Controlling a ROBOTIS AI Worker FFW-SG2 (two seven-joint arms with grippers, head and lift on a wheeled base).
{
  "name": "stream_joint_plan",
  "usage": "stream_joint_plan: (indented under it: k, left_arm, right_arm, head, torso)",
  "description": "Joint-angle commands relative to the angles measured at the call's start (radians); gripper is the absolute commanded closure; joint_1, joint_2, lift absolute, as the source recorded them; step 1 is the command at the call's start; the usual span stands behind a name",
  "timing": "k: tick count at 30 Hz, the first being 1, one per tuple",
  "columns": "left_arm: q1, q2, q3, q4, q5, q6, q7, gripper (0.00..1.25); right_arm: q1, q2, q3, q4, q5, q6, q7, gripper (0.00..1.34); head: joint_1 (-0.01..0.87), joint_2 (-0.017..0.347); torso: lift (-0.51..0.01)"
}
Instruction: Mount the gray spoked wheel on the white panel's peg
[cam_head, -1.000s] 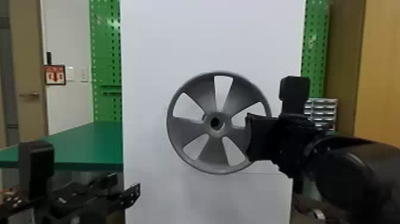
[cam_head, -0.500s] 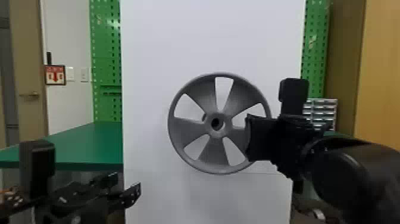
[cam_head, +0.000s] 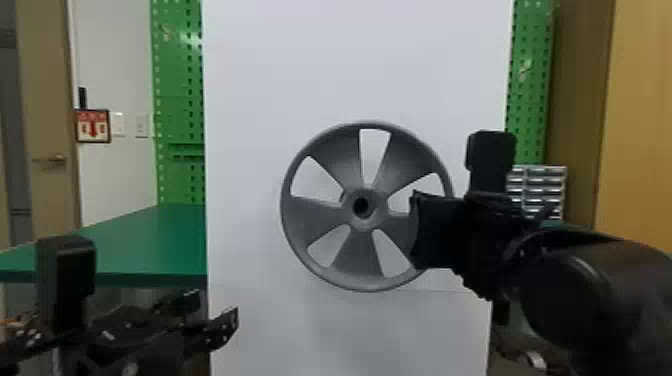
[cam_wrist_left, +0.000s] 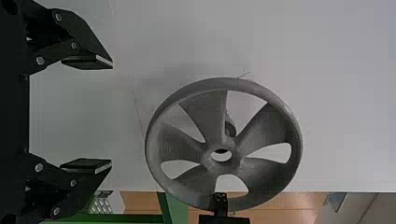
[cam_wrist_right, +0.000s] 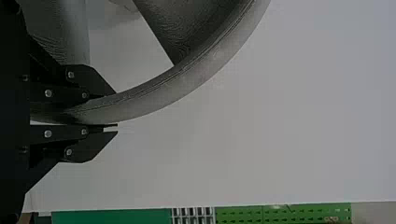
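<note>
Head view | wheel (cam_head: 356, 255): rim clenched between right jaws | left jaws: spread wide

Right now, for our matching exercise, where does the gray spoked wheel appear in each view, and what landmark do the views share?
Head view: the gray spoked wheel is just right of center.
Left wrist view: its hub is near the middle, beyond the left gripper.
Right wrist view: its rim runs between the right gripper's fingers.
Shared landmark: the white panel.

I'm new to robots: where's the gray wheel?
In the head view, the gray wheel is before the white panel, its right rim between the fingers of the right gripper.
</note>
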Motion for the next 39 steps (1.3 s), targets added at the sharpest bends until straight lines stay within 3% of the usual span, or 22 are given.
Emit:
stream_joint_plan:
  k: [1,15,27,39]
  left_arm:
    - [0.001,-0.001,0.000,0.001,0.000,0.000,0.000,0.50]
    - [0.003,0.001,-0.001,0.001,0.000,0.000,0.000,0.50]
    - [0.001,-0.001,-0.004,0.001,0.000,0.000,0.000,0.50]
    - [0.001,0.001,-0.004,0.001,0.000,0.000,0.000,0.50]
  right_arm:
    - [0.000,0.002,0.002,0.003,0.001,-0.001,0.000,1.17]
    - [-0.003,-0.005,0.000,0.017,0.007,-0.011,0.001,1.17]
    - [-0.007,-0.003,-0.005,0.040,0.049,-0.042,0.092,1.17]
    - [-0.012,-0.005,-0.008,0.055,0.062,-0.054,0.126,1.17]
  head:
    - [0.117,-0.008]
    - [0.117,-0.008]
    - [0.117,-0.008]
    - [0.117,-0.008]
  torso:
    - [-0.457]
    - [-0.457]
    - [-0.457]
    - [-0.457]
